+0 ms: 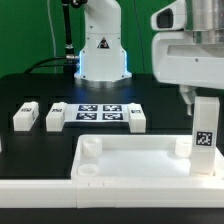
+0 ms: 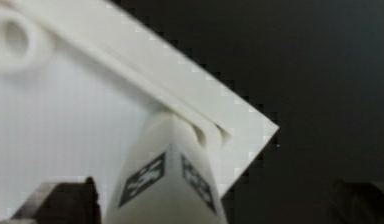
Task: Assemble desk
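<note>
The white desk top (image 1: pixel 120 152), a tray with a raised rim, lies at the near edge of the black table. My gripper (image 1: pixel 202 104) is open around a white tagged leg (image 1: pixel 203 130) that stands upright at the top's far corner on the exterior view's right. In the wrist view the leg (image 2: pixel 171 170) sits between my dark fingers (image 2: pixel 64 200), its far end at the corner of the desk top (image 2: pixel 64 110). I cannot tell whether the leg is seated. Three more legs lie on the table: two (image 1: pixel 25 116) (image 1: pixel 55 117) to the left and one (image 1: pixel 135 118) in the middle.
The marker board (image 1: pixel 97 112) lies flat between the loose legs. The robot base (image 1: pixel 100 50) stands behind it. Round sockets (image 1: pixel 90 147) show at the desk top's left corners, and one shows in the wrist view (image 2: pixel 15 40).
</note>
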Robot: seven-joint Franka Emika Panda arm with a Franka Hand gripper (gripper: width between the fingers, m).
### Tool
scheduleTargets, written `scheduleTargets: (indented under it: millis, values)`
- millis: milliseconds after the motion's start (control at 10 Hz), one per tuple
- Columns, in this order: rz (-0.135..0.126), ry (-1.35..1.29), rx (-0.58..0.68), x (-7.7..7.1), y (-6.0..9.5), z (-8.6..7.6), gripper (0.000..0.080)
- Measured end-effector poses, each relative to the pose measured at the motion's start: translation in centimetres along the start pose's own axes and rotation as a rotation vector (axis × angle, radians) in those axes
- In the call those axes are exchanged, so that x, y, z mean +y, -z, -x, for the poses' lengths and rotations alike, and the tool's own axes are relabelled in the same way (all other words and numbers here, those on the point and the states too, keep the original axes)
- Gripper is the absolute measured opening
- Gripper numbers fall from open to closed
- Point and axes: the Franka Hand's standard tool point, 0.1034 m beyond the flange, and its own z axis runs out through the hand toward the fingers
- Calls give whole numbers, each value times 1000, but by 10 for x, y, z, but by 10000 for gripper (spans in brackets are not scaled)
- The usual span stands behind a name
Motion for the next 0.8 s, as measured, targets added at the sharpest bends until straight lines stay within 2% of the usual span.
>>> scheduleTargets:
  millis: [200, 300, 400, 500, 600, 700, 800]
  values:
    - [52, 285, 33, 0, 3, -3, 649]
    - [42, 216, 28, -1, 2, -2, 649]
    - [43, 223, 28, 0, 2, -3, 561]
    - [43, 222, 28, 0, 2, -2, 424]
    - [41, 157, 27, 0, 2, -2, 424]
    - [46, 73, 27, 3, 1, -3, 300]
    - [45, 0, 28, 3, 1, -3, 300]
